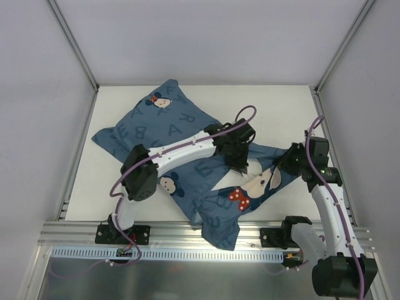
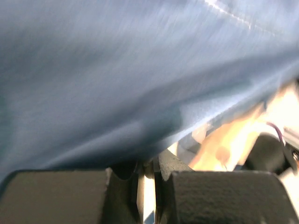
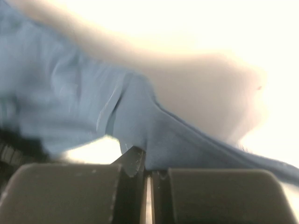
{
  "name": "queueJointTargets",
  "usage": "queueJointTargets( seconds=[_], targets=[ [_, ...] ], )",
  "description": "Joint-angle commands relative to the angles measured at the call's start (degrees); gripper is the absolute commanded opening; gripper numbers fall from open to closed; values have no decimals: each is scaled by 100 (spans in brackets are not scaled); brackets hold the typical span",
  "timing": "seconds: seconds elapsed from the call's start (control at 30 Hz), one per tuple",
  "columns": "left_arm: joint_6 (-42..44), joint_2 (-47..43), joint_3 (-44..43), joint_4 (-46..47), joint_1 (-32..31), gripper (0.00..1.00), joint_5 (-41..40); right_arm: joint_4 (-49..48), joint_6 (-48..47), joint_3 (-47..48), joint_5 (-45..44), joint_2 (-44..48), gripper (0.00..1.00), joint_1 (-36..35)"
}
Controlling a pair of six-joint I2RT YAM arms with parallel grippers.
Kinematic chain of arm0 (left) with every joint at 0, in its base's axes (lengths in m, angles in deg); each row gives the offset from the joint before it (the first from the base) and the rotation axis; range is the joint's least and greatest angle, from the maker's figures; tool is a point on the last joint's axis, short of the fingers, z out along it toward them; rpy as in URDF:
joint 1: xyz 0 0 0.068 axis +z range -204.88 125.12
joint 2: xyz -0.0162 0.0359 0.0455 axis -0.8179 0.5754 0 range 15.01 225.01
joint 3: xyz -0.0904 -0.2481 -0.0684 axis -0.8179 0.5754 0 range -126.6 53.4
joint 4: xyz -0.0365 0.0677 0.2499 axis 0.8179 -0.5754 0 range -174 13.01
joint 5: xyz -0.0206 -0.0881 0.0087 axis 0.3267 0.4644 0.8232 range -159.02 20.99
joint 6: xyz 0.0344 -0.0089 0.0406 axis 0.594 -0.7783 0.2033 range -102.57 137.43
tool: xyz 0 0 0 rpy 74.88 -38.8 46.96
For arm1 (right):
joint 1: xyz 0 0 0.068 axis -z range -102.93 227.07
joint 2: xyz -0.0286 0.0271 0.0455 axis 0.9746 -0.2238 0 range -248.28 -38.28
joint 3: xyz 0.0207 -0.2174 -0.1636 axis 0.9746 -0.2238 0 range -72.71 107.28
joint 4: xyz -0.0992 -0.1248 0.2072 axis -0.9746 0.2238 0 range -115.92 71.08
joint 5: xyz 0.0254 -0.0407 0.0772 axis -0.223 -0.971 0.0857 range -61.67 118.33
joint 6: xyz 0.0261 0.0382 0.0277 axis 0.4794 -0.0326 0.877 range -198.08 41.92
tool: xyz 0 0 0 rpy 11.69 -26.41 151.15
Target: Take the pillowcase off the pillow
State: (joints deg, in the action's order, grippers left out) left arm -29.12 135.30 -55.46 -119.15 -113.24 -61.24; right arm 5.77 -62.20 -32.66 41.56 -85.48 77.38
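Blue pillowcase (image 1: 169, 120) pinched by left gripper (image 1: 240, 164) and right gripper (image 1: 282, 164).

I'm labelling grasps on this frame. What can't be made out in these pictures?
- Plump plain white pillow: in the top view, not in sight; the soft blue letter-printed fabric pillowcase lies flat.
- Left tool: the left wrist view is motion-blurred, so exactly where it pinches fabric is unclear.
- Pale mass, right wrist view: overexposed and blurred, pillow or table unclear.
- Right tool, top view: fingertips too small, buried in fabric.
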Motion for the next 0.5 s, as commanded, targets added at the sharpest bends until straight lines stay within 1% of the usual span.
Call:
queueJointTargets(
  seconds=[0.0, 0.07, 0.1, 0.17, 0.2, 0.3, 0.33, 0.43, 0.47],
  targets=[
    [374, -1181, 1186, 635, 194, 0, 645, -13, -217, 616, -444, -359, 1, 275],
    [374, -1646, 1559, 866, 247, 0, 1005, -135, -191, 714, -488, -535, 1, 485],
    [383, -1780, 1856, 1006, 247, 0, 1085, -214, -164, 749, -480, -579, 1, 556],
    [357, -2148, 2113, 1182, 247, 0, 1296, -460, -129, 776, -427, -720, 1, 645],
    [287, -2254, 2288, 1339, 256, 0, 1306, -479, -120, 819, -296, -947, 1, 654],
    [190, -2501, 2343, 1464, 282, 0, 1236, -812, 20, 601, 116, -1203, 1, 645],
    [155, -2528, 2334, 1525, 300, 0, 1227, -917, 55, 330, 179, -1230, 1, 645],
    [75, -2554, 2246, 1657, 361, 0, 1209, -1242, 135, -66, 425, -1222, 1, 645],
    [58, -2528, 2150, 1710, 387, 0, 1218, -1304, 152, -346, 626, -1195, 1, 645]
  ],
)
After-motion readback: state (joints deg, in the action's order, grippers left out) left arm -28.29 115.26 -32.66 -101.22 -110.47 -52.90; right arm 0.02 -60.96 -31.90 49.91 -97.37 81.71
